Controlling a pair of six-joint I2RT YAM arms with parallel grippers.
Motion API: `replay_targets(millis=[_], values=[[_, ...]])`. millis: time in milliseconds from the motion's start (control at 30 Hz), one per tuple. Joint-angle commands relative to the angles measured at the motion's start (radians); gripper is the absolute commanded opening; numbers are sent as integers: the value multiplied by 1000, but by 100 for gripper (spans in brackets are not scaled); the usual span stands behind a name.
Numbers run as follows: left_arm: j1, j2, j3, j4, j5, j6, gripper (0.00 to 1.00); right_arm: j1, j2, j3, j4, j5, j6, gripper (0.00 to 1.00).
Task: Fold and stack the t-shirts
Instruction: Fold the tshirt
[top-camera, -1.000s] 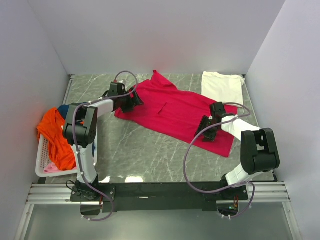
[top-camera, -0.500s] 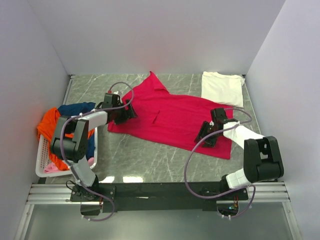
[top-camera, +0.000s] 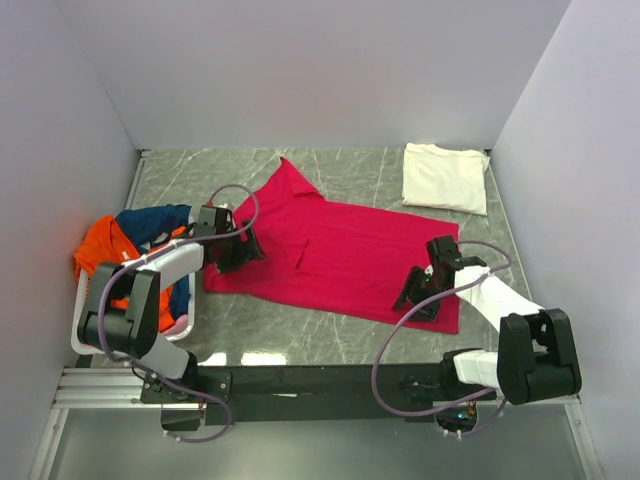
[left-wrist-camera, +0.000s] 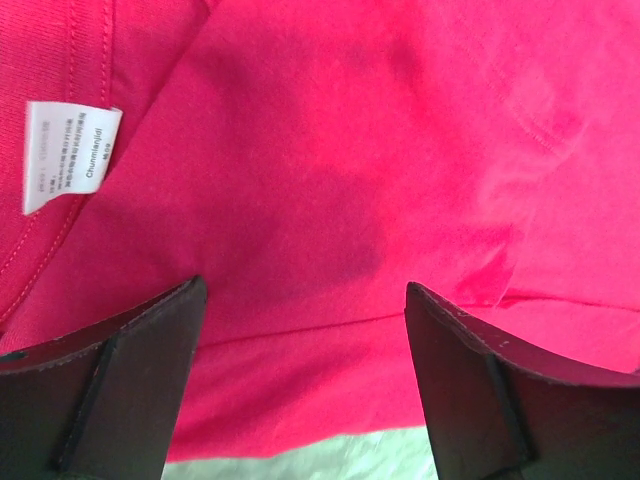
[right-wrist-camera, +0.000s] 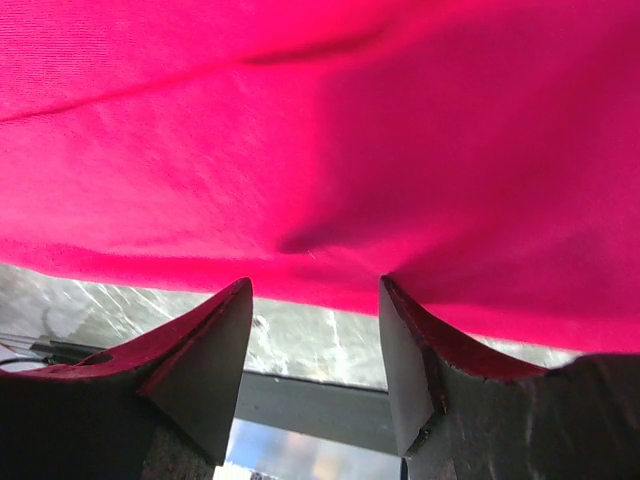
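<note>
Right, current state. Grey marbled table (top-camera: 340, 170) with white walls on three sides.

Crimson-pink t-shirt (top-camera: 340, 250) lies spread mostly flat mid-table. It runs diagonally, with one sleeve pointing far-left and the hem corner at near-right. A short crease shows near its centre.

White slatted basket (top-camera: 82, 340) hangs off the left edge of the table and holds loose tees. Cream-white t-shirt (top-camera: 445, 178) sits folded in a rough rectangle at the far-right corner, well apart from the crimson one. Orange t-shirt (top-camera: 100, 245) is heaped in the basket, and a navy t-shirt (top-camera: 150, 222) is draped over the basket's far side, beside the orange.

Left gripper (top-camera: 245, 245) is at the left edge of the crimson shirt, low on the cloth. In the wrist view its fingers (left-wrist-camera: 130, 370) are spread wide, with red fabric filling the space beyond the tips and a sliver of table at the bottom. Nothing is pinched.

Right gripper (top-camera: 412, 300) is at the near-right hem. Its fingers (right-wrist-camera: 200, 370) stand apart with a narrower gap than the left ones. The tips sit right at the hem edge, and table and the frame rail are visible between them. A small pucker in the cloth sits at one tip.

Neck label (left-wrist-camera: 70, 155) is a small white tag inside the collar seam, seen sideways. One line seems to begin "Chun"; the rest is too small to read.
</note>
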Motion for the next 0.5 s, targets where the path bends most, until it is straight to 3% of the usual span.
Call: replay_targets(millis=[0, 233, 400, 467], values=[[-4, -63, -23, -135, -34, 17, 88, 4, -42, 26, -79, 16, 5, 61], [-14, -90, 188, -190, 34, 36, 88, 4, -65, 236, -185, 120, 10, 61], [-36, -63, 183, -86, 52, -50, 88, 3, -32, 264, -134, 165, 33, 63], [-71, -51, 166, -34, -21, -87, 88, 4, -10, 248, -90, 159, 16, 63]])
